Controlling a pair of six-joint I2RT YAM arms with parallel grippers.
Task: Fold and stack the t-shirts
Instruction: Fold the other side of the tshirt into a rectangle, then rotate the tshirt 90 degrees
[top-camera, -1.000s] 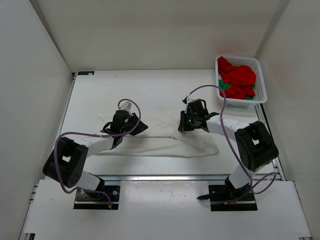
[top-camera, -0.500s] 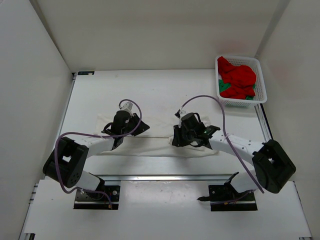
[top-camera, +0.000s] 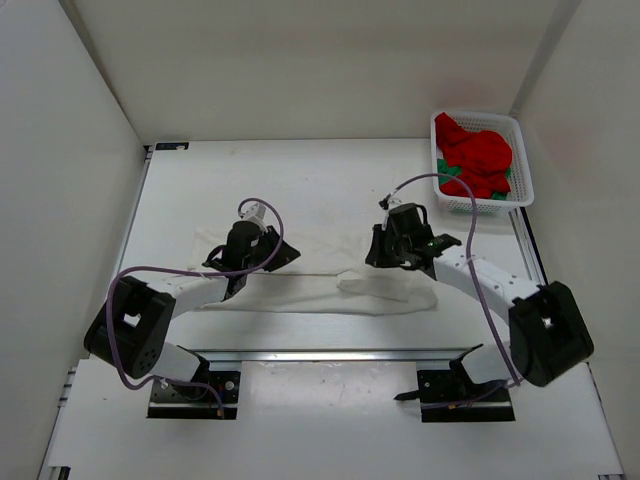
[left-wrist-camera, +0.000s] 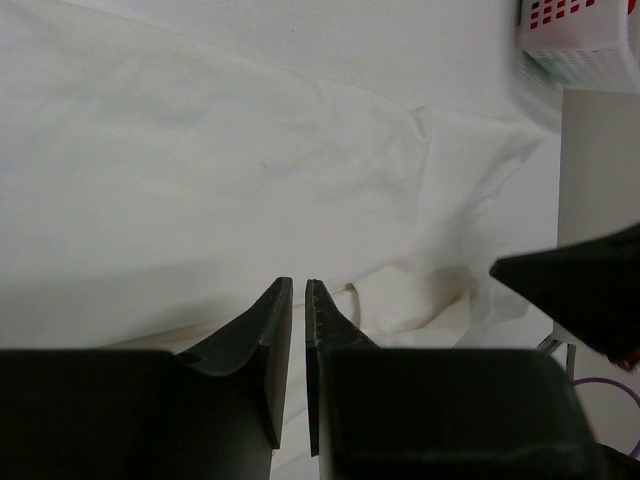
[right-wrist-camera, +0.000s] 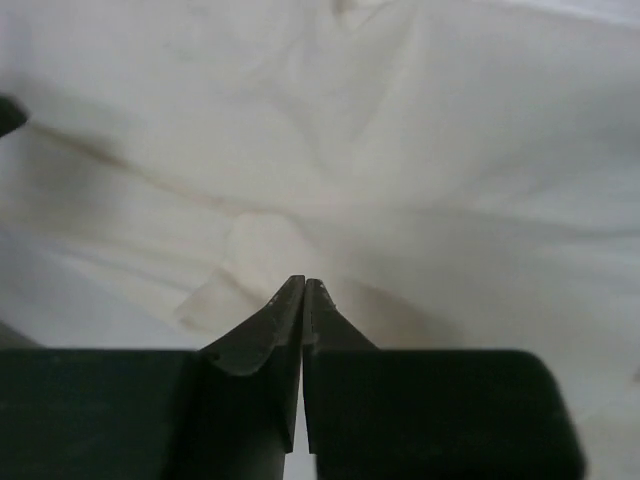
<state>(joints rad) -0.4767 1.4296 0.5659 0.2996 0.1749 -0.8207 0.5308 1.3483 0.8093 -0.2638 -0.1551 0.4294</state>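
white t-shirt (top-camera: 310, 292): soft matt cloth, creased; basket (top-camera: 480, 206): white plastic lattice; table (top-camera: 320, 180): smooth matt white

At the left gripper (left-wrist-camera: 298, 285) a slit shows between the fingers, and whether a layer of the white shirt (left-wrist-camera: 200, 180) sits in it cannot be told. The right gripper (right-wrist-camera: 303, 280) has its tips together over the white shirt, but a pinch of cloth between them cannot be made out. From above, both grippers' tips show past their own bodies. The white shirt runs off the edges of both wrist views, so its outline is lost. Beyond the white shirt, the basket (left-wrist-camera: 580, 40) is blurred and cropped at a corner. A dark part (left-wrist-camera: 580, 290) beside the white shirt is cut by the frame edge, as is a dark sliver (right-wrist-camera: 8, 112); neither can be identified. Past the white shirt, the green shirt (top-camera: 449, 172) lies mostly buried under the red shirt (top-camera: 485, 155).
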